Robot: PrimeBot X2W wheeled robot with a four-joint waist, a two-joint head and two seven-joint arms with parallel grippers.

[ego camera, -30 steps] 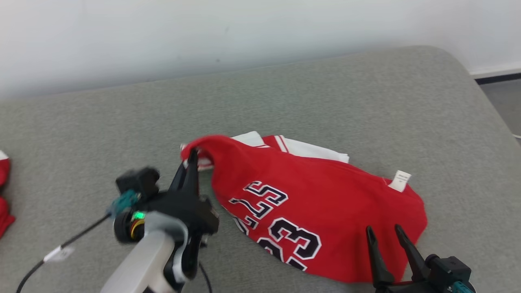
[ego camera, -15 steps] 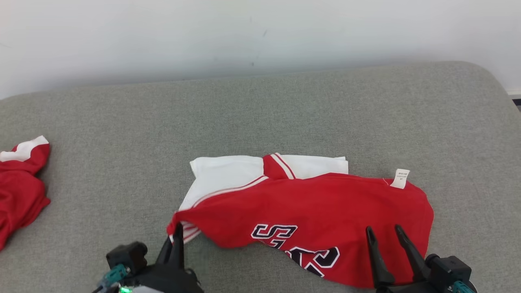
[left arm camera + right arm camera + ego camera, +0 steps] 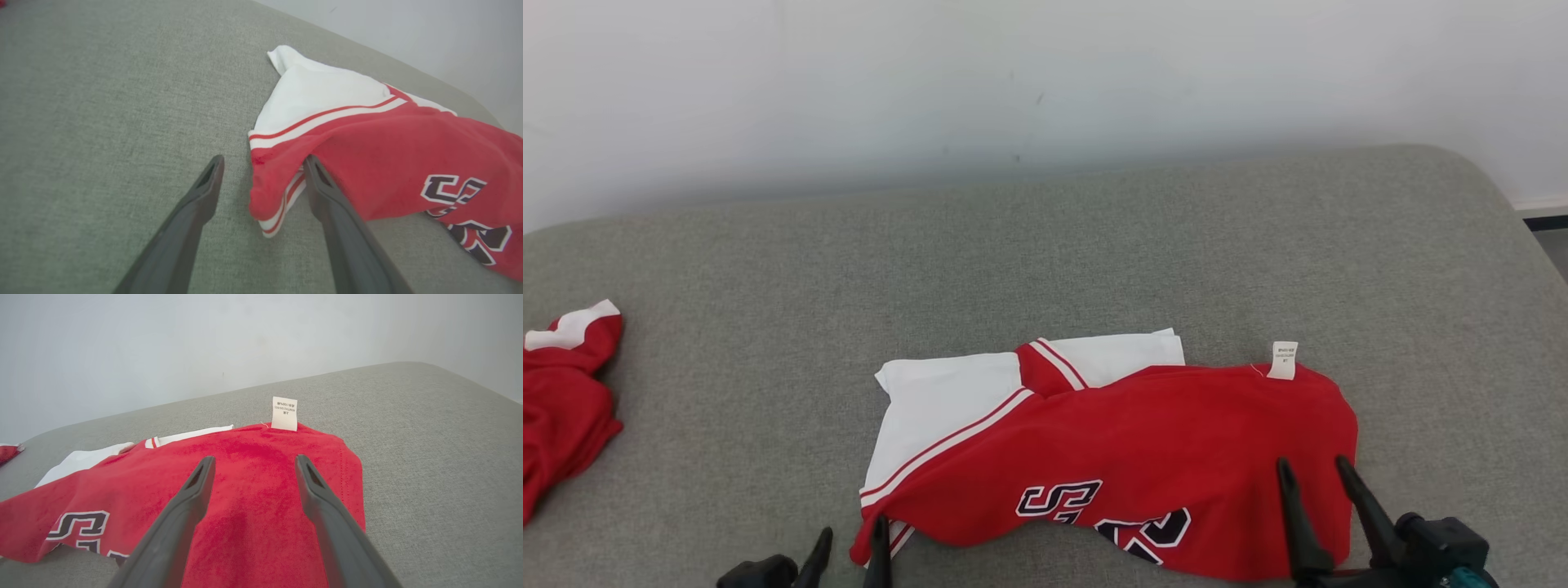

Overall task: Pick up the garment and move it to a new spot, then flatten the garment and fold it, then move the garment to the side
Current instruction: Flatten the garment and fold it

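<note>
Both left tool (image 3: 852,527) and right tool (image 3: 1313,461) gape empty over the half-folded red-and-white garment (image 3: 1135,433).

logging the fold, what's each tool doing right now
Left tool: open, holding nothing, at a corner of the red-and-white fabric jersey.
Right tool: open, empty, above the jersey.

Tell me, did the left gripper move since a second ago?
Yes. The left gripper pulled back toward the robot, farther from the cushion's far edge, bringing a corner of the jersey along; its jaws now stand open.
</note>
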